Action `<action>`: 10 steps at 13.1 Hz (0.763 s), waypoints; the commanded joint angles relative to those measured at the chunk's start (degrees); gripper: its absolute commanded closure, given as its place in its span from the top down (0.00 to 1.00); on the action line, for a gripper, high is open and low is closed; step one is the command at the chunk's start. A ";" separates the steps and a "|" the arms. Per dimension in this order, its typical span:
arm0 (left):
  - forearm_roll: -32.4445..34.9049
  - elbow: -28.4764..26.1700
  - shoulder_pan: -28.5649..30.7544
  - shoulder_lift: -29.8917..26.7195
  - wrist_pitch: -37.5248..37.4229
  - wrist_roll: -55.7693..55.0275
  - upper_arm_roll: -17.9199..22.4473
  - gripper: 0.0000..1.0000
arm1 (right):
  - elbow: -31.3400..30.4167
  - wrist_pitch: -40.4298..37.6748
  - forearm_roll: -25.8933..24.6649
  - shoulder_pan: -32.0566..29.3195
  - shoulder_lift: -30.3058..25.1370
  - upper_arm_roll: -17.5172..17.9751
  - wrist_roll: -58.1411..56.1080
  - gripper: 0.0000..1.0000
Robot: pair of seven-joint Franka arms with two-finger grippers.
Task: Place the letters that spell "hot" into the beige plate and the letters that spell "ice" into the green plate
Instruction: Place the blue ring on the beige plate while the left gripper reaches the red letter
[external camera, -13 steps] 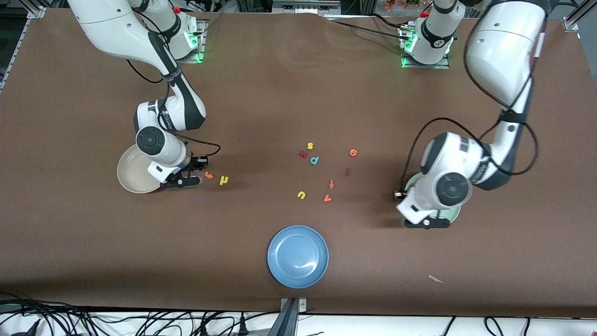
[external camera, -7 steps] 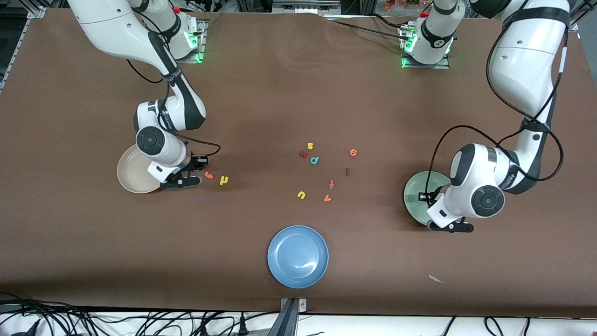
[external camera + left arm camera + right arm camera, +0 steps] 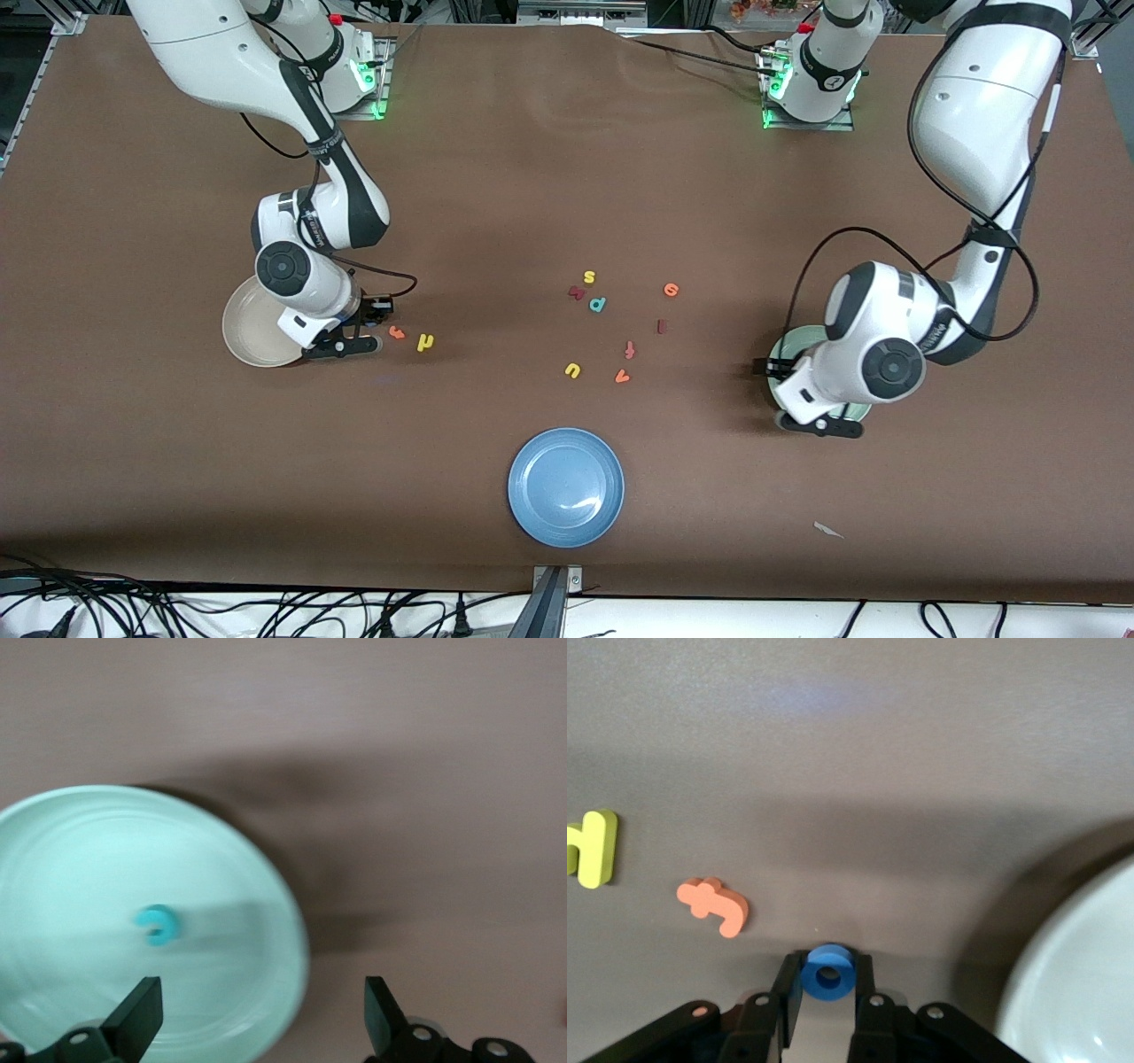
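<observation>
Teal c (image 3: 158, 925) lies in green plate (image 3: 266, 895) under spread left gripper (image 3: 261, 1028); right gripper (image 3: 827, 992) pinches blue o (image 3: 827, 972), seemingly beside beige plate (image 3: 1090, 983).

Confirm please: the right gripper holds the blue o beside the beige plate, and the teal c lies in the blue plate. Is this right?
One detail is wrong. The teal c lies in the green plate, not the blue one, as the left wrist view shows. The rest stands: the right gripper holds the blue o beside the beige plate.
</observation>
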 commanded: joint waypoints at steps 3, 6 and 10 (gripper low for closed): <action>1.54 -0.89 -9.14 -0.83 0.23 -9.95 -2.20 1.00 | 10.66 -18.58 0.93 -1.03 -2.59 -2.58 -1.57 0.09; 1.54 -2.37 -13.45 1.45 4.34 -10.77 -2.12 0.99 | 12.18 -22.13 0.93 -1.03 -2.68 -8.46 -7.26 0.09; 1.54 -8.70 -13.99 1.72 13.83 -11.12 -2.12 0.72 | 9.55 -21.60 0.93 -3.39 -1.97 -13.58 -15.36 0.09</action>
